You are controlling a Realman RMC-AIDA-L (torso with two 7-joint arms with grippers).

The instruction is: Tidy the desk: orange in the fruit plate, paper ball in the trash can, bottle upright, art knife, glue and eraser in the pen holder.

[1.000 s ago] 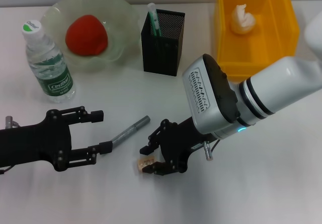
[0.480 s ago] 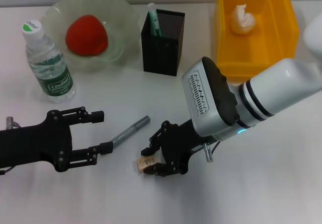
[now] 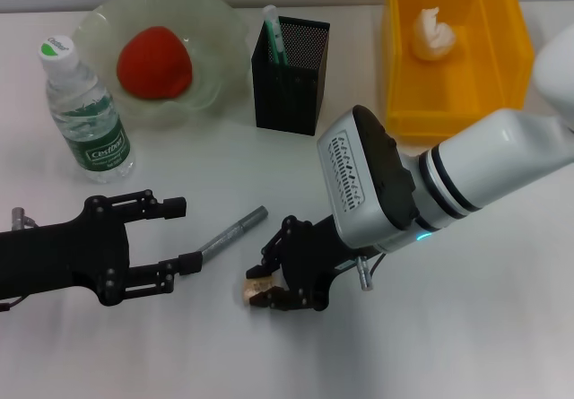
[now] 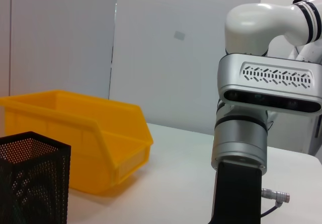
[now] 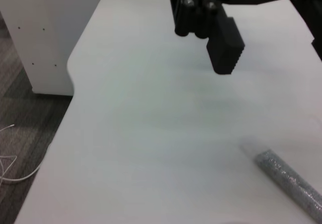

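Small tan eraser [image 3: 257, 290] flat on the table [image 3: 502, 327], between the fingers of the right gripper [image 3: 273, 282], closed around it or nearly so. Just beside, art knife [image 3: 231, 234] loose, tip by the wide-open, empty left gripper [image 3: 172, 236]. Done already: orange [image 3: 154, 62] in fruit plate [image 3: 215, 22], paper ball [image 3: 432, 33] in yellow trash can [image 3: 489, 103], bottle [image 3: 85, 117] upright, glue [image 3: 273, 33] in pen holder [image 3: 291, 78]. Left: eraser and knife.

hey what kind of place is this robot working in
Probably an office-style desk set up in a lab: a white table with a mesh pen holder, a water bottle, a yellow bin holding a paper ball, against plain white wall panels.
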